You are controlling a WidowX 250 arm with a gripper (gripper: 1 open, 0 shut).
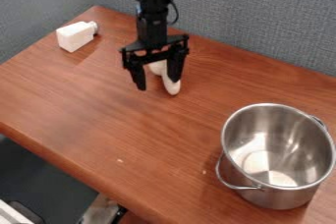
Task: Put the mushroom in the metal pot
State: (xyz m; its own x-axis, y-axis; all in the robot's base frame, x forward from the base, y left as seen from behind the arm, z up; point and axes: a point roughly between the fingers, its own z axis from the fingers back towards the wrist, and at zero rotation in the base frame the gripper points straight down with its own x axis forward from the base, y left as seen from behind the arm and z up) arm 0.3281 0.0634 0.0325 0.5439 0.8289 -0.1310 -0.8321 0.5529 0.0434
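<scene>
Cream mushroom (165,78) lying on table (92,100), fingers (137,76) spread either side, cap prob. hidden, metal pot (277,155) well apart

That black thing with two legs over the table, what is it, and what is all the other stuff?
It is the claw of a robot arm, its hand for picking things up. One camera looks down at a wooden table from the side. The claw points down with its two fingers open, one on each side of a small toy mushroom lying on the table. It holds nothing yet. The shiny metal pot at the right is where the mushroom should go; I see nothing in it. The white block at the far left corner just lies there.
</scene>
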